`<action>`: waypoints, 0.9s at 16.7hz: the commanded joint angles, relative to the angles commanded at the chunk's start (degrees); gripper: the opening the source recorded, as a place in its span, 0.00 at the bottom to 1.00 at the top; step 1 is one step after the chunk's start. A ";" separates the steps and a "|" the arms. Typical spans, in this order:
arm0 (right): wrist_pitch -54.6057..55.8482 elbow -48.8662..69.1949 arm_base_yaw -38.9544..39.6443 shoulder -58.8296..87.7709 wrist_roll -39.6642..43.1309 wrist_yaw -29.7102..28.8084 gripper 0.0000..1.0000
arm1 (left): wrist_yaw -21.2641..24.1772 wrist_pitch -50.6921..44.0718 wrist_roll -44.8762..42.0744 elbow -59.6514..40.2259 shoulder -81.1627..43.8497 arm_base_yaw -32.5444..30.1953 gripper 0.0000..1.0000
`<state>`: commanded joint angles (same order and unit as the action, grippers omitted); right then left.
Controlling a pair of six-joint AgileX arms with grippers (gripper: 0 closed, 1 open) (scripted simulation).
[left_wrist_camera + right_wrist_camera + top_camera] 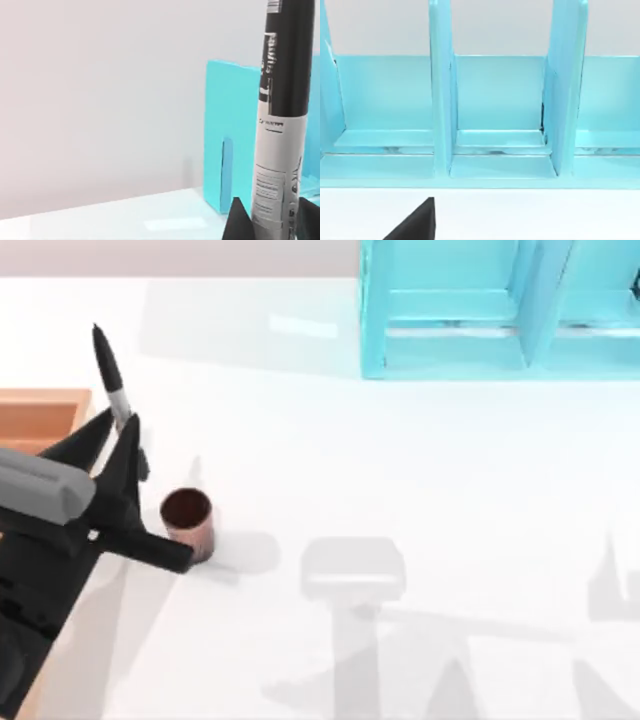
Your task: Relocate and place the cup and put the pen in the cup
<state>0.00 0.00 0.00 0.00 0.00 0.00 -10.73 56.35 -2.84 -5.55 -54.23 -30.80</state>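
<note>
The pen (108, 375), black with a grey-white label band, stands nearly upright above the table's left side, cap end up. My left gripper (126, 432) is shut on its lower end. In the left wrist view the pen (280, 125) rises between the two black fingertips (236, 222). The cup (187, 520), small and reddish-brown with a dark inside, stands upright on the white table just right of the left gripper, apart from the pen. A black part of my right gripper (417, 222) faces the teal rack.
A teal divided rack (480, 310) stands at the table's back right, with its compartments (495, 115) close before the right wrist camera. An orange-tan wooden tray (40, 415) lies at the left edge, partly under my left arm. White table spreads right of the cup.
</note>
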 joint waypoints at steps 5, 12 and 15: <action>0.00 0.00 0.00 0.00 0.00 0.00 1.00 | -0.04 0.23 -0.02 0.23 -0.01 -0.03 0.00; 0.00 0.00 0.00 0.00 0.00 0.00 1.00 | 1.00 9.46 0.10 -2.19 -11.46 1.21 0.00; 0.00 0.00 0.00 0.00 0.00 0.00 1.00 | 2.12 14.75 0.04 -3.74 -18.91 1.32 0.00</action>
<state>0.00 0.00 0.00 0.00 0.00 0.00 -8.61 71.10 -2.79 -9.29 -73.14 -29.49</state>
